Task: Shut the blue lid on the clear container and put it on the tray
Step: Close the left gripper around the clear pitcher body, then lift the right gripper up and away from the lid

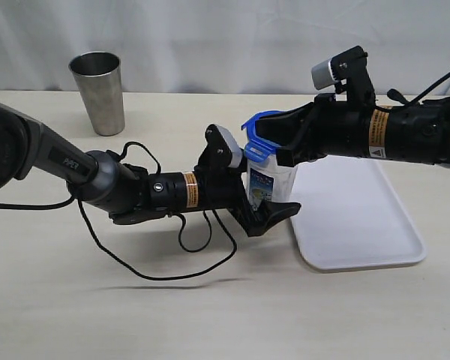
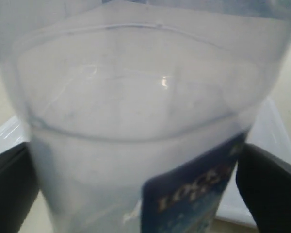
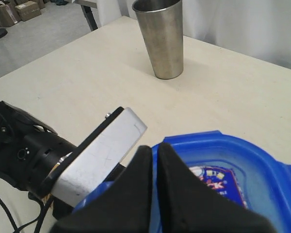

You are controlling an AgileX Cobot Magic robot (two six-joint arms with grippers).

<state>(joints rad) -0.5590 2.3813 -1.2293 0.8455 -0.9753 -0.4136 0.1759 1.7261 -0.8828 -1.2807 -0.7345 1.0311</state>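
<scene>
The clear container [image 1: 268, 182], with its blue-green label, stands upright just left of the tray [image 1: 360, 225]. My left gripper [image 1: 264, 204] is open around its lower body. In the left wrist view the container [image 2: 136, 111] fills the frame, with a black finger [image 2: 9, 194] on either side. The blue lid [image 1: 261, 124] sits on the container's mouth, one flap hanging at its left side. My right gripper [image 1: 283, 146] reaches in from the right over the lid. Its fingers [image 3: 136, 184] are pinched together, empty, at the rim of the lid [image 3: 233, 165], whose sticker shows in the centre.
A grey stainless-steel cup [image 1: 98, 91] stands at the back left, also seen as the cup [image 3: 162, 39]. A loose black cable [image 1: 172, 259] loops on the table under the left arm. The left arm's wrist camera block [image 3: 104, 148] sits close beside the lid.
</scene>
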